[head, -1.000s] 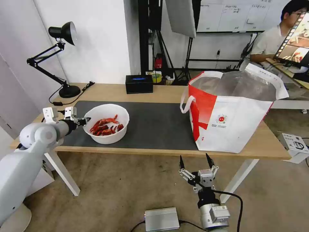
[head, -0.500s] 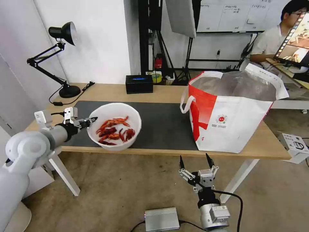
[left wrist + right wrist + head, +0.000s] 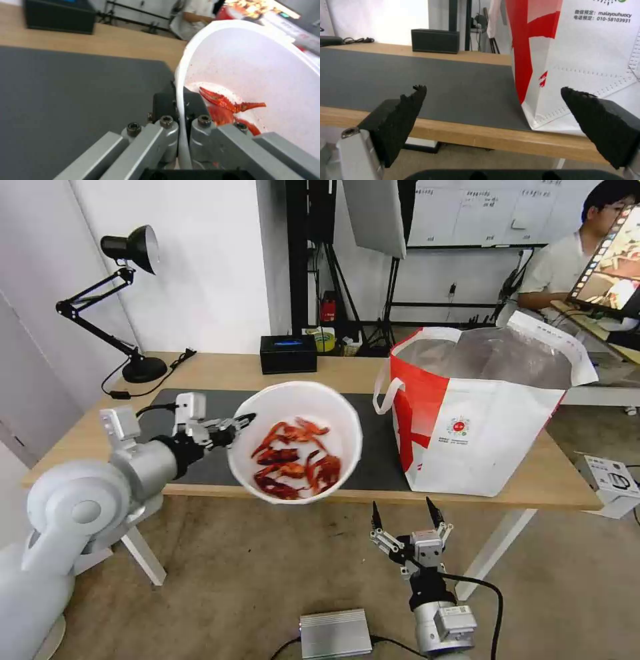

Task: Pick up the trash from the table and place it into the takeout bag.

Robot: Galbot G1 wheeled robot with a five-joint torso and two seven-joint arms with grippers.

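The table [image 3: 220,370] in front of me is a long light-wood top on white legs, with a dark grey mat [image 3: 373,447] spread along it. At its far edge stand a black desk lamp [image 3: 117,297] on my left and a black rectangular box [image 3: 288,353] near the middle.

My left gripper [image 3: 241,421] is clamped on the rim of the white bowl [image 3: 293,400] of red crayfish shells [image 3: 293,460]. In my left wrist view the 2 fingers [image 3: 166,132] sit tight on either side of the thin white wall [image 3: 181,130], 1 outside and 1 inside. I hold the bowl in the air above the near edge of the table, clear of the mat, and tipped so that its opening faces up toward my head camera. The shells lie heaped against the lower part of the bowl. The bowl is near the takeout bag [image 3: 493,447], with a gap between them.

The takeout bag stands upright on the right end of the table, partly on the mat, its mouth wide open with the silver foil lining showing. A white loop handle [image 3: 385,393] hangs on the side facing the bowl.

My right gripper [image 3: 405,517] waits below the table's near edge, jaws spread wide and holding nothing, pointing up toward the bag's lower corner.
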